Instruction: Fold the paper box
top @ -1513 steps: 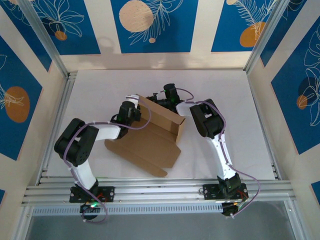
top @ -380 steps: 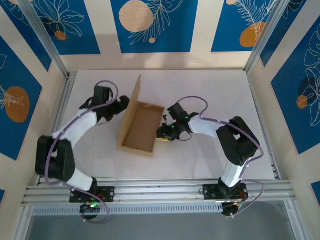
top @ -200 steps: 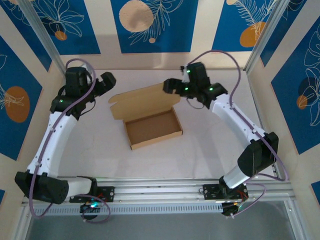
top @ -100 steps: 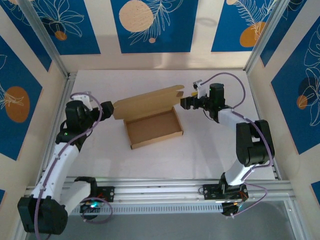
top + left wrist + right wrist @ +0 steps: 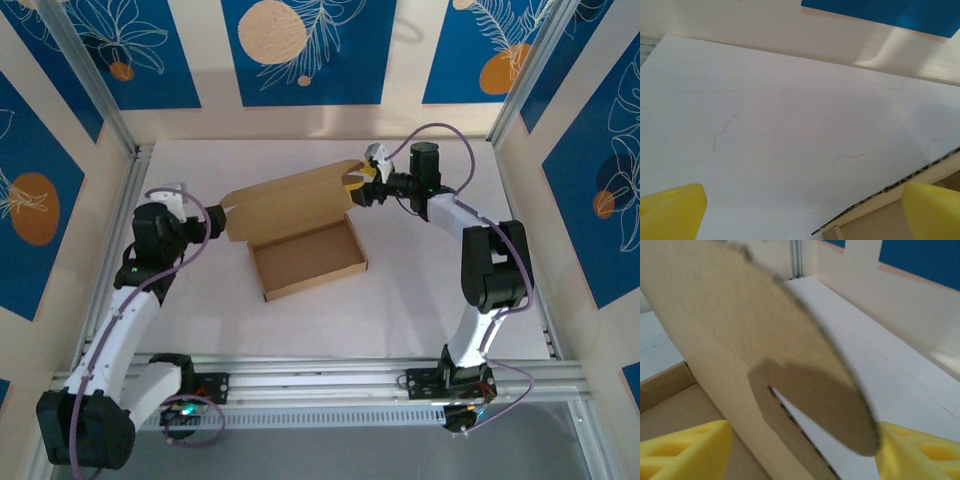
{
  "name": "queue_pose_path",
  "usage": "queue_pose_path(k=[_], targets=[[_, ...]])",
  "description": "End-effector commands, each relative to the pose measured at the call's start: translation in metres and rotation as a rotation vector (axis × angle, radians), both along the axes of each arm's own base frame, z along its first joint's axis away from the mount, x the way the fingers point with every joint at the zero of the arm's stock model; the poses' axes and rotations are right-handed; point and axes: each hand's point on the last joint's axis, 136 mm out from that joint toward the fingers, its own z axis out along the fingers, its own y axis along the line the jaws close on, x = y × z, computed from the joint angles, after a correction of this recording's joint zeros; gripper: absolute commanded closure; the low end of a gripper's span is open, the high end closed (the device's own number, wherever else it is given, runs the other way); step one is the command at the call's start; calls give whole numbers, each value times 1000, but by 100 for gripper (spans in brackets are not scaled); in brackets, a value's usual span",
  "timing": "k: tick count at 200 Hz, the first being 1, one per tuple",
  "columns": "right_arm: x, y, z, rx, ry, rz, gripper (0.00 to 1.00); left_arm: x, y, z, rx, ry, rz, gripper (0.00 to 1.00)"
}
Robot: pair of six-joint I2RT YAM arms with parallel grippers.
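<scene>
The box (image 5: 305, 258) sits open on the white, faintly veined table (image 5: 440, 290), lid (image 5: 290, 205) raised, amid cream walls (image 5: 405, 60) with blue panels (image 5: 340, 60). Left gripper (image 5: 218, 216) gapes beside the lid; right gripper (image 5: 358, 187) straddles its flap (image 5: 805, 385), unclenched.

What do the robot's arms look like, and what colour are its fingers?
The left arm and right arm have white links and chunky black joints. Thin purple cables loop along them. The left gripper and right gripper end in bright yellow fingers.
</scene>
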Motion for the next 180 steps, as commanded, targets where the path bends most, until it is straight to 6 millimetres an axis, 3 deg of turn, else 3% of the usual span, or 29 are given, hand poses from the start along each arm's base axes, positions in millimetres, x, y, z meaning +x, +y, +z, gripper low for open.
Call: queue_pose_path(k=[1, 16, 30, 45, 99, 126, 158, 180], targets=[[3, 3, -9, -31, 1, 18, 26, 3, -7, 31, 13, -98, -49, 0], [11, 3, -9, -27, 11, 4, 31, 3, -15, 29, 5, -92, -97, 0], [12, 8, -9, -30, 21, 5, 46, 5, -18, 26, -21, -68, -103, 0], [8, 15, -10, -55, 13, 2, 61, 7, -18, 25, -40, -70, -96, 1], [-5, 23, -13, -146, -76, -117, 94, 7, -18, 31, -33, -107, -99, 1], [-13, 17, -11, -158, -120, -118, 95, 15, -13, 37, 36, -139, -88, 0], [-28, 6, 5, -108, -138, -30, 92, 37, -11, 42, 125, -168, -112, 0], [-36, -4, 19, -56, -150, 24, 92, 61, 16, 33, 104, -124, -30, 0]])
